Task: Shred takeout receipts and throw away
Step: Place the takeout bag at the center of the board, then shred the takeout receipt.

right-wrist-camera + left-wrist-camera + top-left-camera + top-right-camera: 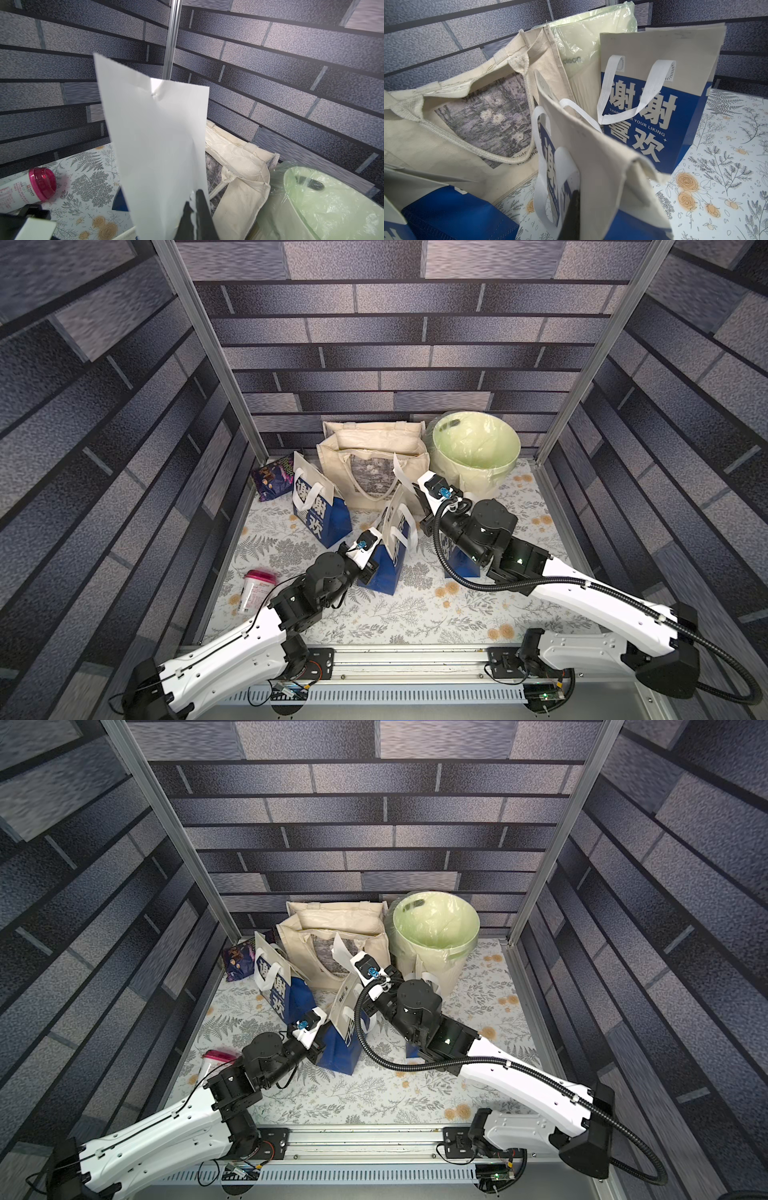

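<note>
The right end effector (193,197) is clamping the takeout receipt (158,135) by 1 end, its long axis extending upward; left end effector (372,569) state indeterminable.

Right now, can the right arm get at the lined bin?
Probably yes: the right gripper, shut on the receipt, is raised beside the open lined bin; nothing stands between them.

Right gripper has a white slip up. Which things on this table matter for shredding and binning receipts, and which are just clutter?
Belongs to the job:
- takeout receipt, pinched in the right gripper
- waste bin with green liner

Just lying about:
- blue-and-white paper bags
- canvas tote bag
- purple snack packet
- pink-lidded cup, on its side
</note>
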Controlling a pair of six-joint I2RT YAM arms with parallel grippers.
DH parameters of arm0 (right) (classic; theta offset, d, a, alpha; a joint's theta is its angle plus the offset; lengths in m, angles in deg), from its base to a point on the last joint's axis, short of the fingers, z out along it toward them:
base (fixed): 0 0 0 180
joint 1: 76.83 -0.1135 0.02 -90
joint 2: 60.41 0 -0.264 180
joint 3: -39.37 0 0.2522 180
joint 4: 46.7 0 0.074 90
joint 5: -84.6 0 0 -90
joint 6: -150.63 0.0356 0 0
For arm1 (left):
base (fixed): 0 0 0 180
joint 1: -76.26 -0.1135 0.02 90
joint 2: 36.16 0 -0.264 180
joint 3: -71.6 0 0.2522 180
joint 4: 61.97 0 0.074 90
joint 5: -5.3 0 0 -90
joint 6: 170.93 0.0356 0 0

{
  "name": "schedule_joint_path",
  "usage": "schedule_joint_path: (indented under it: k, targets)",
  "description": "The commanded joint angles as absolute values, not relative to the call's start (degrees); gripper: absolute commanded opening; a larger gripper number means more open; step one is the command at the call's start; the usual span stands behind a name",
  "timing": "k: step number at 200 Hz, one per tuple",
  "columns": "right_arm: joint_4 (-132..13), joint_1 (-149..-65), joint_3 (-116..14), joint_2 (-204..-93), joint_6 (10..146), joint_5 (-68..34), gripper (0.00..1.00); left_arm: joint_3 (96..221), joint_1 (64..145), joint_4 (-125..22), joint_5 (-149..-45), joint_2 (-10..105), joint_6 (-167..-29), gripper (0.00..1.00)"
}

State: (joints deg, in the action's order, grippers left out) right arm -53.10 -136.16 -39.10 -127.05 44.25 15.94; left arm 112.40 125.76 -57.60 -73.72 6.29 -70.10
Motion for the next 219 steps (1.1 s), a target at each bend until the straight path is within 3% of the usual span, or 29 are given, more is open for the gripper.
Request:
schedule_joint_path:
  k: [1,34,60,108,147,194,219]
  targets:
    - [-55.37,-135.63,-38.81,-125.95,46.69,15.96,0.00,110.11,125.56,-55.41,-73.47,6.13,-68.83,0.45]
    - [-62.25,-135.37,-39.08,-125.10,47.48,13.52,0.00,109.02,125.55,-54.83,-75.47,3.74,-67.10,0.76]
    - [-64.67,-135.37,-38.98,-124.46,47.62,13.60,0.00,109.30,125.07,-52.29,-78.20,0.75,-65.83,0.85]
    - [-71.94,-135.37,-42.51,-124.53,43.86,13.07,0.00,112.71,124.42,-41.65,-86.81,-5.50,-62.98,0.91]
    - [-88.91,-135.27,-52.07,-126.31,40.85,5.96,0.00,128.26,120.83,-31.70,-90.50,-5.03,-63.09,0.92]
    - [-99.22,-134.80,-59.32,-126.42,43.40,-2.11,0.00,147.96,107.93,-31.95,-113.16,6.78,-68.75,0.93]
    - [-102.91,-134.80,-61.67,-127.33,44.83,-5.19,0.00,155.37,106.79,-31.03,-123.08,12.79,-67.60,0.95]
